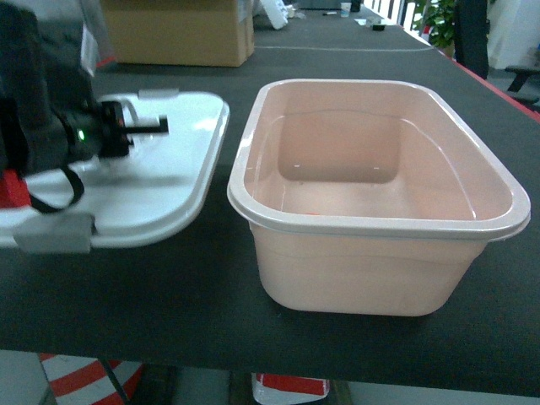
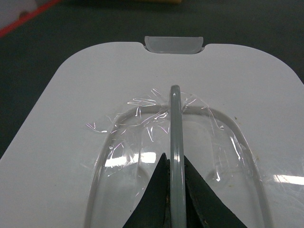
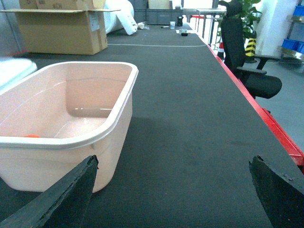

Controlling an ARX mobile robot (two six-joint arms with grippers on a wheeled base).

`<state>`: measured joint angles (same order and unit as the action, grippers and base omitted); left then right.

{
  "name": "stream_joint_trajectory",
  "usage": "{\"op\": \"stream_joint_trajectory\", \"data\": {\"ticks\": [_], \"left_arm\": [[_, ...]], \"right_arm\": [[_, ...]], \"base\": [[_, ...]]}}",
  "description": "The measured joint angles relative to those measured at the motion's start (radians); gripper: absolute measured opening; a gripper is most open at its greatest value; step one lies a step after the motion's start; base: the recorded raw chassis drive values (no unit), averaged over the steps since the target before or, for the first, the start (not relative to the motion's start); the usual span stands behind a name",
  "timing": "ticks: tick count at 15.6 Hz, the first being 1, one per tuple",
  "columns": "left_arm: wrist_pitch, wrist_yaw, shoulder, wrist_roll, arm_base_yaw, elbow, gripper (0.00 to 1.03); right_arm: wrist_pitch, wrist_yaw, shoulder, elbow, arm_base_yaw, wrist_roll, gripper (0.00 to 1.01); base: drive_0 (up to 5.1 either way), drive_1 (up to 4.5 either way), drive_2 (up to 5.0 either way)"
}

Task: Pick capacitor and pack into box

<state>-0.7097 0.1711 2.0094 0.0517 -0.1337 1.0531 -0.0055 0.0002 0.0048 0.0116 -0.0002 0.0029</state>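
The left gripper [image 2: 176, 190] sits low over the white lid [image 1: 160, 181], its two dark fingers [image 2: 154, 199] pressed against either side of the lid's grey handle [image 2: 175, 142], pinching it; in the head view that gripper [image 1: 156, 126] lies on the left of the scene, over the far part of the lid. The right gripper [image 3: 173, 190] is spread wide, its dark fingertips [image 3: 71, 190] at the bottom corners of its own camera view, holding nothing, with bare table between them; it does not show in the head view.

The black table [image 1: 211, 295] carries everything; the pink box [image 1: 371, 211] stands open on it, right of the lid and just beside it, their edges near but whether touching I cannot tell; in the right wrist view the box [image 3: 66, 123] is left of the open gripper and a little farther away. A small orange thing [image 3: 32, 136] shows low inside the box at its left; what it is I cannot tell. The lid lies flat, a grey clasp [image 1: 55, 232] at its near edge and a pale clasp [image 2: 174, 45] at its far edge; crinkled clear film [image 2: 142, 128] covers the recess around the handle. A brown carton [image 1: 177, 32] stands at the far left of the table; a black office chair [image 3: 247, 66] stands off the right edge.
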Motion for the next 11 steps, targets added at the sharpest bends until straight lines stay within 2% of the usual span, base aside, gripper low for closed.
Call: {"op": "stream_joint_trajectory", "data": {"ticks": [2, 3, 5, 7, 8, 9, 11], "left_arm": [[0.100, -0.010, -0.144, -0.014, -0.006, 0.076, 0.02], [0.152, 0.010, -0.188, -0.019, -0.034, 0.110, 0.02], [0.250, 0.135, -0.195, -0.012, -0.142, 0.163, 0.02], [0.299, 0.327, -0.160, 0.024, -0.296, 0.230, 0.02], [0.296, 0.418, -0.129, 0.028, -0.376, 0.275, 0.02], [0.303, 0.492, -0.086, 0.044, -0.443, 0.328, 0.02], [0.343, 0.563, 0.031, 0.077, -0.523, 0.434, 0.02]], "right_arm": [[0.000, 0.000, 0.000, 0.000, 0.000, 0.000, 0.98], [0.000, 0.000, 0.000, 0.000, 0.000, 0.000, 0.98], [0.000, 0.000, 0.000, 0.000, 0.000, 0.000, 0.98], [0.000, 0.000, 0.000, 0.000, 0.000, 0.000, 0.98], [0.000, 0.000, 0.000, 0.000, 0.000, 0.000, 0.98], [0.000, 0.000, 0.000, 0.000, 0.000, 0.000, 0.98], [0.001, 0.000, 0.000, 0.000, 0.000, 0.000, 0.98]], "base": [[0.0, 0.00, 0.0], [0.0, 0.00, 0.0], [0.0, 0.00, 0.0], [0.0, 0.00, 0.0], [0.0, 0.00, 0.0], [0.0, 0.00, 0.0], [0.0, 0.00, 0.0]]}}
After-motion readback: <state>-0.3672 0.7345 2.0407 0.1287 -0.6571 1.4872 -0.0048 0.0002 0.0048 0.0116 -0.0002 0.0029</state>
